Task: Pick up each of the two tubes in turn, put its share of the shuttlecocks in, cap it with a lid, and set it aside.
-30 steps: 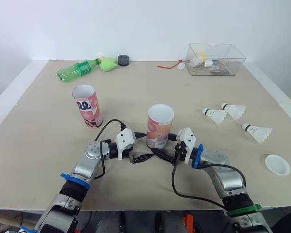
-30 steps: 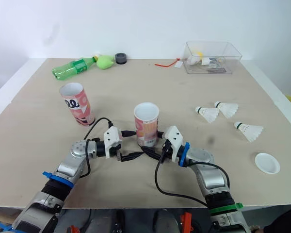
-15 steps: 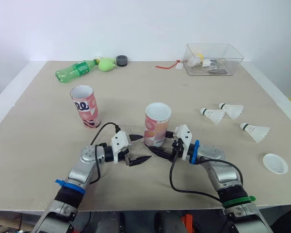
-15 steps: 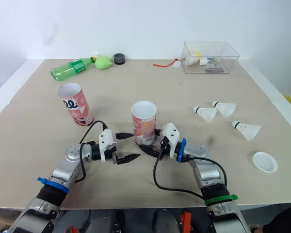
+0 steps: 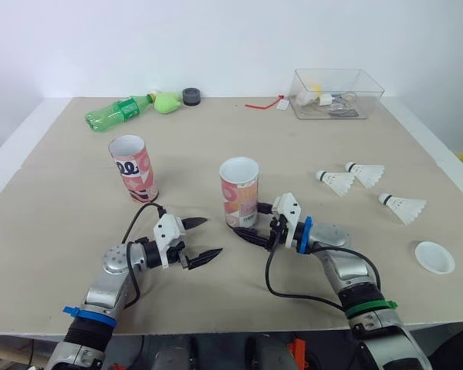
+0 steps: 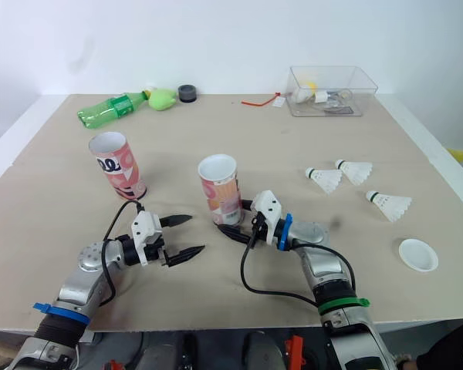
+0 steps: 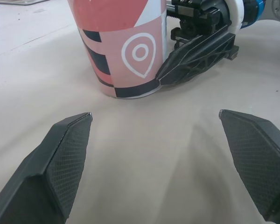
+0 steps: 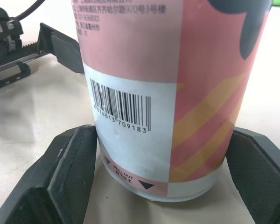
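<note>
A pink patterned tube [image 5: 239, 190] stands upright and uncapped at the table's middle. My right gripper [image 5: 251, 223] is shut on its base, and the right wrist view shows a finger [image 8: 70, 172] pressed against each side of the tube [image 8: 177, 74]. My left gripper [image 5: 212, 236] hovers open a short way left of that tube, holding nothing. A second pink tube [image 5: 133, 167] stands further left. Three shuttlecocks [image 5: 336, 181] [image 5: 367, 172] [image 5: 405, 206] lie on the right. A white lid [image 5: 434, 257] lies near the right front edge.
A green bottle [image 5: 119, 112], a green object [image 5: 170, 100] and a black cap [image 5: 191, 95] lie at the back left. A clear box [image 5: 337, 92] with small items sits at the back right. A red tie [image 5: 264, 105] lies beside it.
My left gripper has drawn back to the left, away from the middle tube, staying open. The right gripper has stayed on the tube's base, which slid slightly left. The camera shifted a little.
</note>
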Motion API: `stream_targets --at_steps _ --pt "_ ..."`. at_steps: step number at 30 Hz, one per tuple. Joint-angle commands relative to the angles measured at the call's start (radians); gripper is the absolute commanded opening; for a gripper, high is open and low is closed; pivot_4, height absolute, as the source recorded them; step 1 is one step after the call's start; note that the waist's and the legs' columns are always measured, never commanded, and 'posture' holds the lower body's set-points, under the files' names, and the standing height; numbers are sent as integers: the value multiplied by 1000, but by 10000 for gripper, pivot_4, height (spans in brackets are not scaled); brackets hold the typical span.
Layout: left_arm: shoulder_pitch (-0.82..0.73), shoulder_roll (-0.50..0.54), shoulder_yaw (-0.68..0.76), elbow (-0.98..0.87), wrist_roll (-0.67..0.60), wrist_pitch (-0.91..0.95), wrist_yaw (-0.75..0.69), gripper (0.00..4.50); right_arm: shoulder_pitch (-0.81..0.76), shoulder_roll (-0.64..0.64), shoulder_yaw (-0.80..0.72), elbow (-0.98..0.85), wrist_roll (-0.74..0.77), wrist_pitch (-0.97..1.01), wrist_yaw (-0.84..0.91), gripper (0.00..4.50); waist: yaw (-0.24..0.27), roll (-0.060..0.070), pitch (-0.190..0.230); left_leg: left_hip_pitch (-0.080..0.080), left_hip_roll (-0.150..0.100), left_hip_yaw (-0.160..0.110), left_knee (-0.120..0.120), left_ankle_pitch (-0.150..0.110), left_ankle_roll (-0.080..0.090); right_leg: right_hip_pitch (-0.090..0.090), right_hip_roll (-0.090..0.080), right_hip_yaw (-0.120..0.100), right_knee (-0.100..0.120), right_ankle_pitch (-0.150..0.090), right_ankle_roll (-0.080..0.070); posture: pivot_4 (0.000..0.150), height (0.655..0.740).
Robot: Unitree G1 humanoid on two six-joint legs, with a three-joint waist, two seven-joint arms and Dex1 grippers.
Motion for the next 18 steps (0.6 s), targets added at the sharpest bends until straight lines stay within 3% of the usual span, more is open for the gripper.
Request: stream_targets --at_steps 1,3,8,18 --pt "-2 3 -3 -10 18 -15 20 45000 -21 10 7 27 -14 -35 9 43961 0 0 0 0 0 0 0 0 0 0 0 0 0 0 0 1500 7400" --pt "-4 -1 -7 -7 23 -16 23 45000 -19 10 7 38 -17 -41 14 41754 0 0 0 0 0 0 0 0 0 0 0 0 0 0 0 1500 7400" --pt "-6 -4 -13 0 26 -14 27 45000 -11 5 -3 40 -16 -44 8 27439 0 0 0 1 0 0 0 1 -1 0 0 0 0 0 0 1500 7400" --pt "-28 -5 -27 28 29 -13 15 45000 35 -13 -34 -24 9 -28 -11 27439 4 0 0 1 0 0 0 0 -1 0 -1 1 0 -1 -1 1500 7400"
